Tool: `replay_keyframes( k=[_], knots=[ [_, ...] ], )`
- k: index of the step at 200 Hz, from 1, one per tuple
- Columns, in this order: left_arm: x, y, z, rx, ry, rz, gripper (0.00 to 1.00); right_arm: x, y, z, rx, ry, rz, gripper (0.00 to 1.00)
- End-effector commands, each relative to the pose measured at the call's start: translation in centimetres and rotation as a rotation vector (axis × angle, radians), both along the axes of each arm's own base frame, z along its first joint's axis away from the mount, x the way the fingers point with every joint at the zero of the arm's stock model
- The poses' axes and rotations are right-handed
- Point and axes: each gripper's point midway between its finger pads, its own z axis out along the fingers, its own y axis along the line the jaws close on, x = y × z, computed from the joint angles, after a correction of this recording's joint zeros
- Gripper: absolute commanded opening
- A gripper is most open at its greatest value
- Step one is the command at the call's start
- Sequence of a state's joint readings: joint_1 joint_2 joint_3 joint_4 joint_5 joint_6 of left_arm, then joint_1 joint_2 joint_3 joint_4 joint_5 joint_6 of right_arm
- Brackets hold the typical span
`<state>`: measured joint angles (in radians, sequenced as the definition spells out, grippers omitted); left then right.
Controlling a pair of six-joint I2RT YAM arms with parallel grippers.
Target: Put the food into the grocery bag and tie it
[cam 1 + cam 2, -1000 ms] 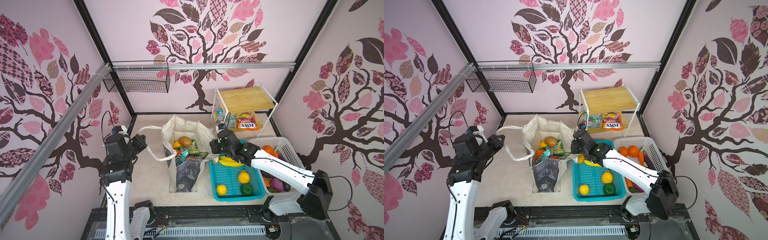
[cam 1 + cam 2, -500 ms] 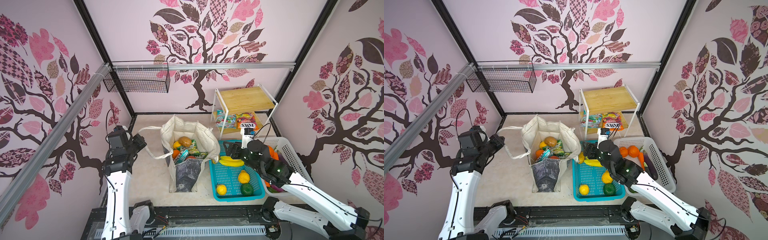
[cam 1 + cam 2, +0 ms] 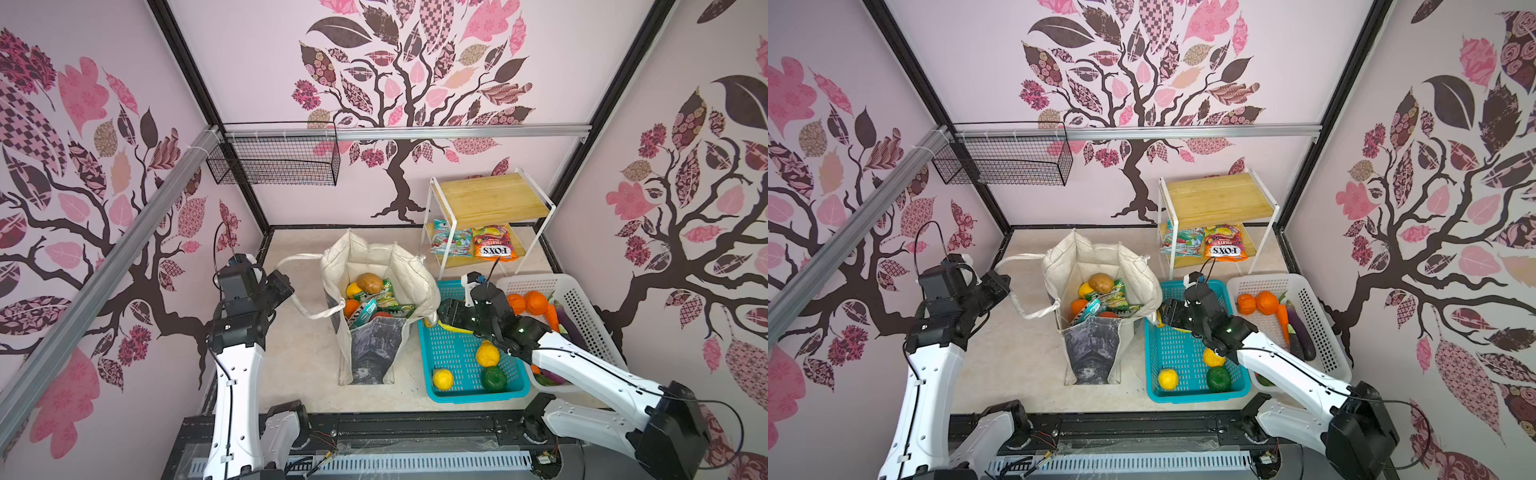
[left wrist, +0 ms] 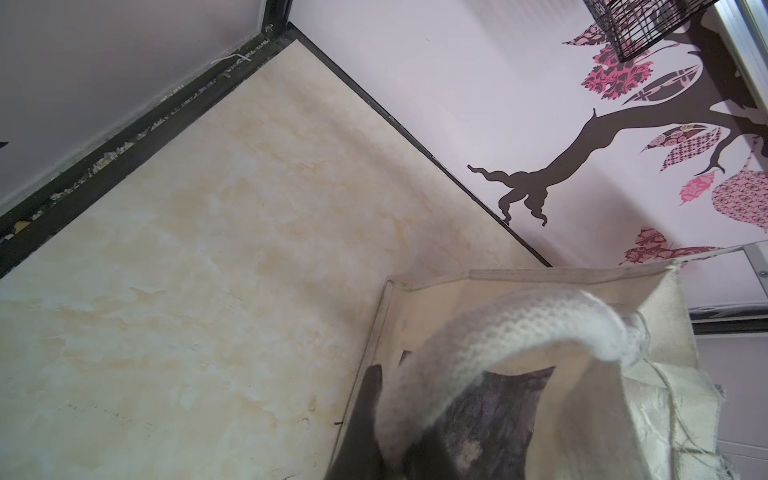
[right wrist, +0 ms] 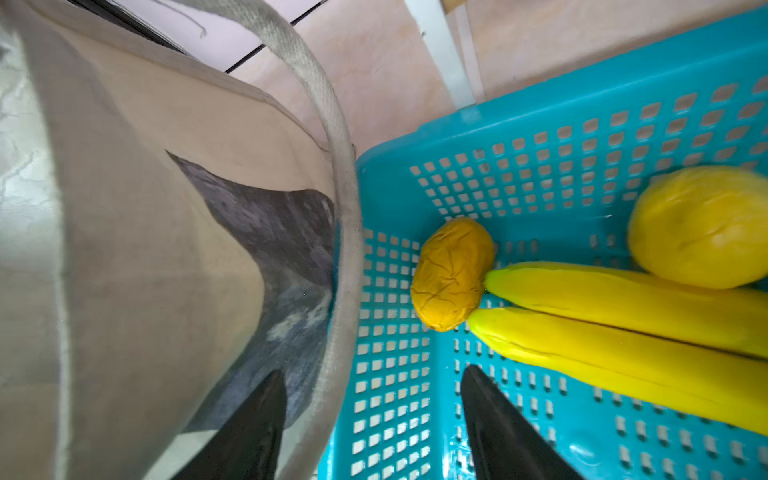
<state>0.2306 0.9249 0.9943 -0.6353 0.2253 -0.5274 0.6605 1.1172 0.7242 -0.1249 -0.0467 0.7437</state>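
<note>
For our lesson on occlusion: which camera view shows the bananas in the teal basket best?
The right wrist view: the bananas lie close and uncovered. Both top views show only a yellow sliver; the left wrist view shows none.

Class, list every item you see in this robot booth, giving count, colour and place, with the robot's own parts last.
grocery bag: one, cream canvas, floor centre
food in the bag: several, brown, orange, yellow, green and teal packets
teal basket: one, right of the bag
bananas: two, yellow, teal basket
round fruits: five, four yellow, one green, teal basket
white basket: one, far right, holding orange fruits, carrot, aubergine
rack: one, white frame, wooden shelves, back right
snack packets: two, multicoloured, rack's lower shelf
wire basket: one, black, back wall
left claw: shut on the bag's handle
right claw: open, beside the bag, over the teal basket
</note>
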Motion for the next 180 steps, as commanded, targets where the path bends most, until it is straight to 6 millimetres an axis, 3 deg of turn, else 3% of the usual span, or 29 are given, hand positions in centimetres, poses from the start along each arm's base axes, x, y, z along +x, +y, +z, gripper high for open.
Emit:
replay_keyframes(
  k=[1,52,74,98,146,180],
  knots=[
    [0.4,-0.2,-0.7,-0.013,-0.009,-0.016,0.0,0.1,2.7,0.2,0.096,0.018,0.062,0.71],
    [0.5,-0.4,-0.9,-0.011,-0.011,-0.035,0.0,-0.5,7.2,-0.8,0.118,0.039,0.149,0.65],
    [0.4,-0.4,-1.0,-0.009,-0.012,-0.034,0.0,0.0,8.1,-1.4,0.103,0.049,0.147,0.63],
    [0.3,-0.5,-1.1,-0.011,-0.012,-0.041,0.0,0.7,9.0,-0.7,0.104,0.032,0.151,0.6],
    [0.0,-0.5,-1.1,-0.002,-0.01,-0.043,0.0,2.0,7.8,-1.5,0.017,0.007,0.081,0.43],
    [-0.1,-0.6,-1.1,-0.003,-0.015,-0.046,0.0,2.4,6.1,-2.2,-0.054,-0.004,0.025,0.43]
  ],
)
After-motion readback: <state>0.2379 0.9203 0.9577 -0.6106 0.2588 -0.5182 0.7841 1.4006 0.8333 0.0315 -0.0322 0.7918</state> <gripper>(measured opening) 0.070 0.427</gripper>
